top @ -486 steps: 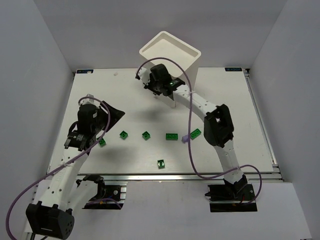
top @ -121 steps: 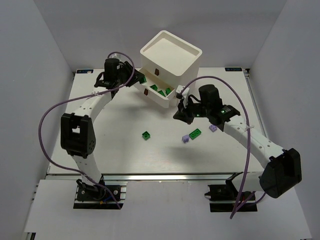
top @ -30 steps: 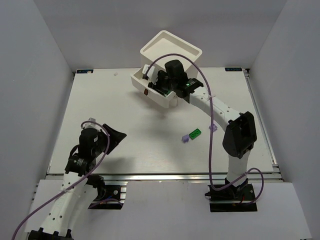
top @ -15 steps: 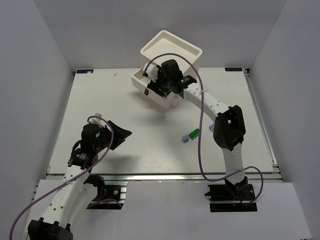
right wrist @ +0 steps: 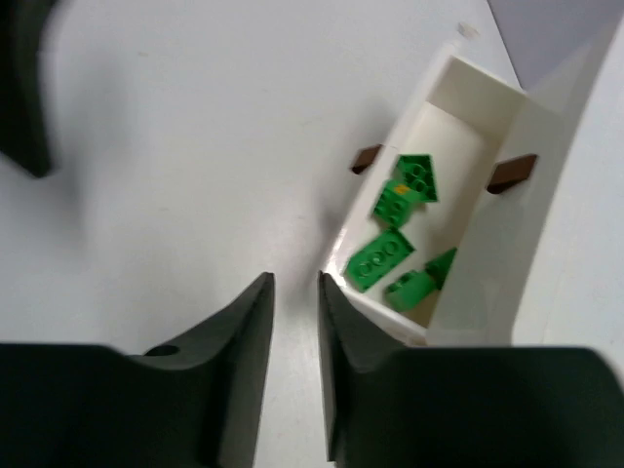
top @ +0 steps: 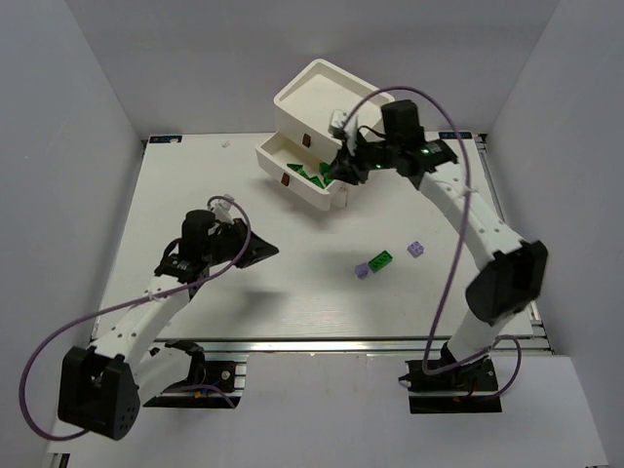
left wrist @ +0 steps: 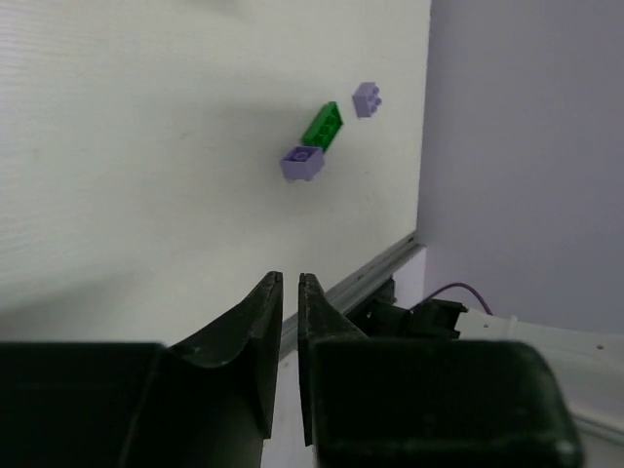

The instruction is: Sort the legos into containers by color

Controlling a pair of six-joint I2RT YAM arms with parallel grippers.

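The white cabinet [top: 331, 97] stands at the back of the table with one drawer [top: 292, 187] pulled out. Several dark green legos [top: 314, 174] lie in that drawer; they also show in the right wrist view [right wrist: 381, 258]. My right gripper [top: 341, 168] hangs at the drawer's right end, jaws a narrow gap apart and empty [right wrist: 295, 283]. On the table right of centre lie a green lego [top: 381, 260] and two lavender legos [top: 362, 270] [top: 416, 249]. My left gripper [top: 258, 249] is shut and empty [left wrist: 290, 283], well left of them.
The drawers' dark red-brown pulls [right wrist: 367, 157] [right wrist: 511, 173] face the table. The table's near metal rail [left wrist: 375, 273] runs just past the three loose legos in the left wrist view. Grey walls enclose the table on three sides.
My right gripper has pulled back from over the open drawer to its right end. My left arm has reached forward and right toward the table's middle.
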